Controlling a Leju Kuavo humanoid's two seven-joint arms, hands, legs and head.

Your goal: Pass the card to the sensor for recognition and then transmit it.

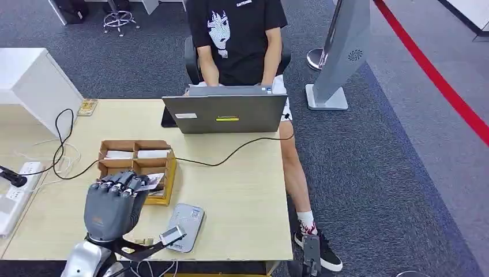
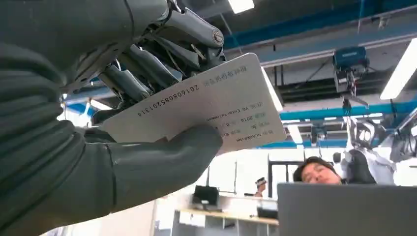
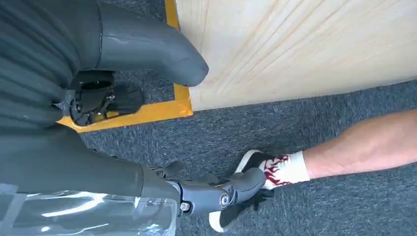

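Note:
My left hand [image 1: 111,203] hovers over the near left of the wooden table [image 1: 242,190], just in front of a brown compartment box [image 1: 136,145]. It pinches a white card [image 2: 211,105] with printed numbers between thumb and fingers; an edge of the card [image 1: 153,181] peeks out past the fingers above the box's near corner. The grey sensor pad [image 1: 185,220] lies flat on the table to the right of this hand. My right hand [image 3: 98,162] hangs beside the table's corner above the carpet, fingers apart and holding nothing.
Other white cards [image 1: 119,154] lie in the box. A person sits behind an open laptop [image 1: 226,113], one leg and shoe [image 3: 275,169] near my right hand. A black cable [image 1: 230,154] crosses the table; a power strip [image 1: 14,193] lies at the left edge.

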